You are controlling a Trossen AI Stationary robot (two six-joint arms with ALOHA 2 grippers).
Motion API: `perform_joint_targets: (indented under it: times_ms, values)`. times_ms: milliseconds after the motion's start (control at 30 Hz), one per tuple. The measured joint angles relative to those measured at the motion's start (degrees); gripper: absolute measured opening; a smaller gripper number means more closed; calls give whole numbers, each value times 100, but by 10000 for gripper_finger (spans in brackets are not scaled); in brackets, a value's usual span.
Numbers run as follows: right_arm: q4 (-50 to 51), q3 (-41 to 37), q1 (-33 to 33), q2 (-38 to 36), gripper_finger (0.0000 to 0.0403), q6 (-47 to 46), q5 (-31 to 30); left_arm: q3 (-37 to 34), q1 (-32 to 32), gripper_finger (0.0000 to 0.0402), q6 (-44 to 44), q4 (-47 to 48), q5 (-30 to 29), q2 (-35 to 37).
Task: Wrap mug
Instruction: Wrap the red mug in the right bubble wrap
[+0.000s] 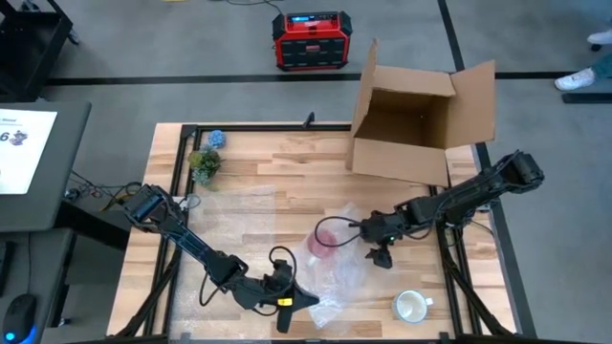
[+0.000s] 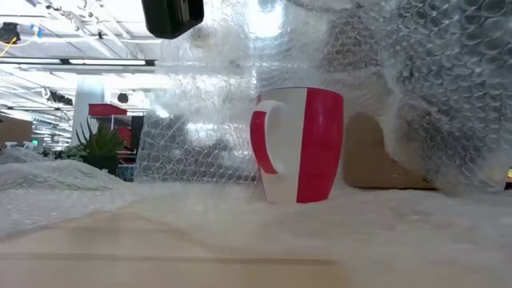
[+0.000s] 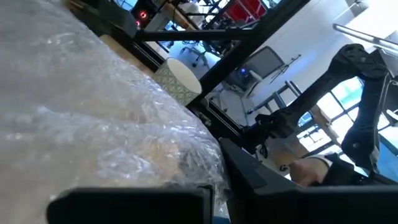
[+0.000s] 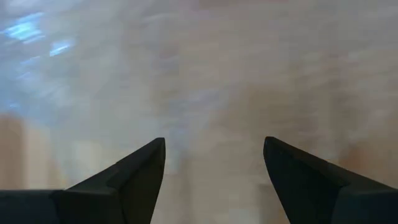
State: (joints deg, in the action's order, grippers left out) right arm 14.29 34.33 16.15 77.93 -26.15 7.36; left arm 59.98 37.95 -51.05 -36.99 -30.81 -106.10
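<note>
One red-and-white ceramic mug [image 2: 299,144] stands upright on clear bubble wrap sheet [image 1: 330,272]. Right gripper [image 4: 214,163] just beside mug, fingers spread, empty. Left gripper [image 1: 304,300] at wrap's near edge; finger state unclear.

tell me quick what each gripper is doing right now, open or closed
Left gripper: low at the clear bubble wrap sheet's near edge; grip cannot be told.
Right gripper: open, holding nothing.

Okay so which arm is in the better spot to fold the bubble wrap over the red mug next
Probably the left. Its gripper sits low at the near edge of the bubble wrap, seemingly already on the sheet, ready to lift it. The right gripper, fingers open, hovers beside the red mug, gripping nothing.
</note>
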Motion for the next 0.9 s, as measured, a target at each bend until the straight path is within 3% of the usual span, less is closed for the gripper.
perform_joint_targets:
  times_ms: [133,300,433,600,733,900]
  values:
    - [-17,4,98,-58,260,104,410,18,0,0,-2,38,5,0]
    - [177,8,108,-494,260,-77,368,18,0,1,-66,364,14,0]
    - [668,237,126,-1050,260,-225,103,18,0,1,-178,738,16,0]
    - [428,494,263,-1517,260,-234,-468,18,0,9,-325,949,14,0]
    - [325,496,202,-1419,260,-375,-503,18,0,35,-335,953,14,4]
    - [624,476,233,-683,260,-298,-114,18,0,67,-326,981,12,4]
